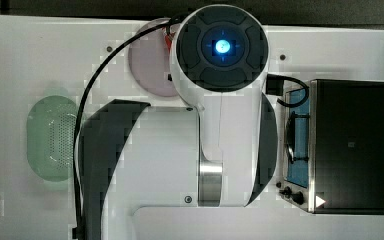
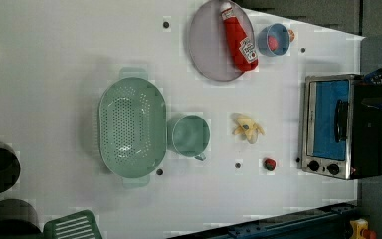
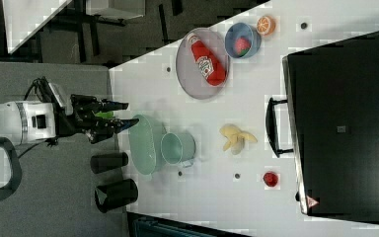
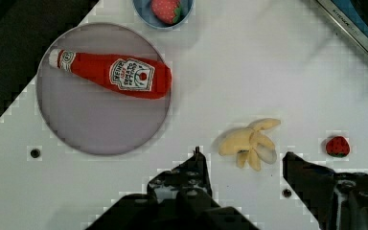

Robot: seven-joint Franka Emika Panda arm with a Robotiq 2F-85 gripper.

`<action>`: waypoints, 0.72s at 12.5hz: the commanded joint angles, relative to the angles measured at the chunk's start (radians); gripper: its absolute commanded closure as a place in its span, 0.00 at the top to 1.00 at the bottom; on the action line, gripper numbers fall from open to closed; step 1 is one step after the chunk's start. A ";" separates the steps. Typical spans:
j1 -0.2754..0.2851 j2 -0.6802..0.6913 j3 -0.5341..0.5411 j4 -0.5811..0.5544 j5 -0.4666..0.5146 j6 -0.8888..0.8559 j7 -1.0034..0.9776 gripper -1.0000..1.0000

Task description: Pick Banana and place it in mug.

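Part open, the black two-fingered gripper (image 4: 242, 179) is held above the small, pale cream-yellow peeled banana (image 4: 250, 142) on the white table (image 4: 124, 191), judged soft and light, best pinched across its clustered middle.

Soft red ketchup bottle (image 4: 112, 75) on round grey plate (image 4: 91, 129), near desk's far edge: white label w/ red tomato logo, "HEINZ" readable, smaller text too blurred to read. Black-and-steel toaster oven (image 3: 343, 128): red/white warning triangle sticker at corner; front-panel lettering unreadable.
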State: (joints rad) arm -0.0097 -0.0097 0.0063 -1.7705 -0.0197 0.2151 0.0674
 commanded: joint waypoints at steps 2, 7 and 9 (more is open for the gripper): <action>-0.105 -0.280 0.050 -0.181 0.034 -0.137 -0.051 0.84; -0.105 -0.248 0.050 -0.295 0.034 -0.076 -0.051 1.00; -0.105 -0.217 0.050 -0.361 0.034 -0.002 -0.061 1.00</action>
State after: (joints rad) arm -0.0956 -0.2844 0.0757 -2.0547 -0.0069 0.2405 0.0563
